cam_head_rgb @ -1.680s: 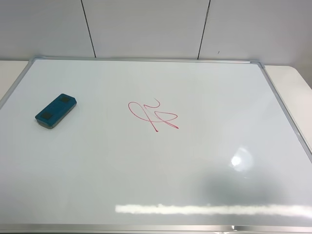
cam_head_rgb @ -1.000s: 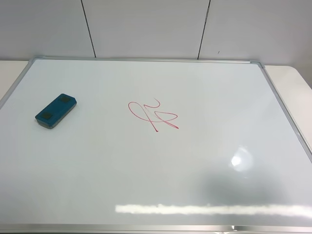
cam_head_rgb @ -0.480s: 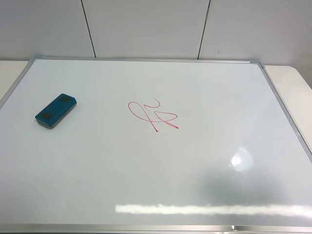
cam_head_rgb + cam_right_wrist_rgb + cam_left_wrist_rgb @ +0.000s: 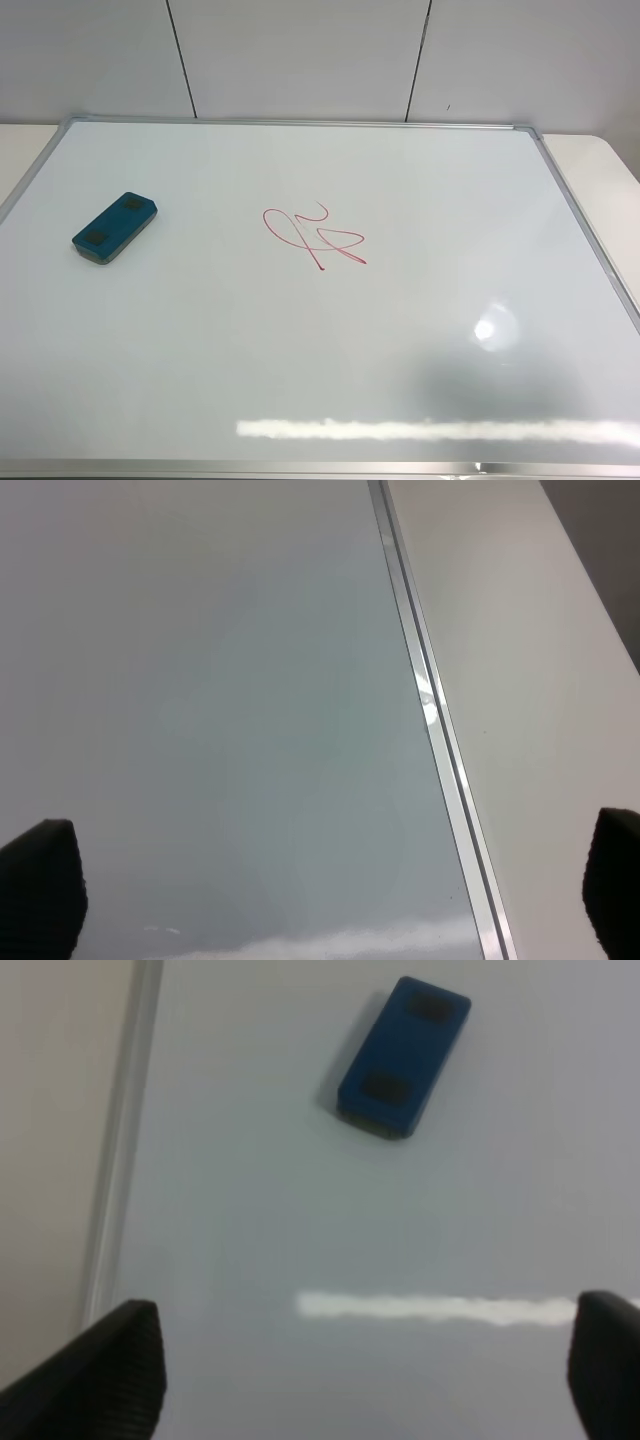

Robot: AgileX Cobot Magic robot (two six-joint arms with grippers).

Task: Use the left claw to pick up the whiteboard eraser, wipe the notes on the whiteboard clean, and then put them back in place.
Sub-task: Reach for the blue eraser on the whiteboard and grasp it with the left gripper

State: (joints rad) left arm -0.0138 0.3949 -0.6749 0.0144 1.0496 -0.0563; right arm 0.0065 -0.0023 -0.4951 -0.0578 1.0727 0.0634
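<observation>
The teal-blue whiteboard eraser (image 4: 116,227) lies flat on the left part of the whiteboard (image 4: 320,380), two dark patches up. The red notes (image 4: 315,235) are a looping scribble near the board's middle. Neither arm shows in the exterior high view. In the left wrist view the eraser (image 4: 404,1056) lies well ahead of the left claw (image 4: 365,1370), whose two black fingertips (image 4: 120,1365) stand wide apart with nothing between them. In the right wrist view the right gripper (image 4: 330,885) is open and empty over the board's right edge.
The board's silver frame (image 4: 590,245) runs along all sides; it also shows in the left wrist view (image 4: 120,1150) and the right wrist view (image 4: 430,720). A pale tabletop (image 4: 530,680) lies beyond the frame. A white panelled wall (image 4: 300,55) stands behind.
</observation>
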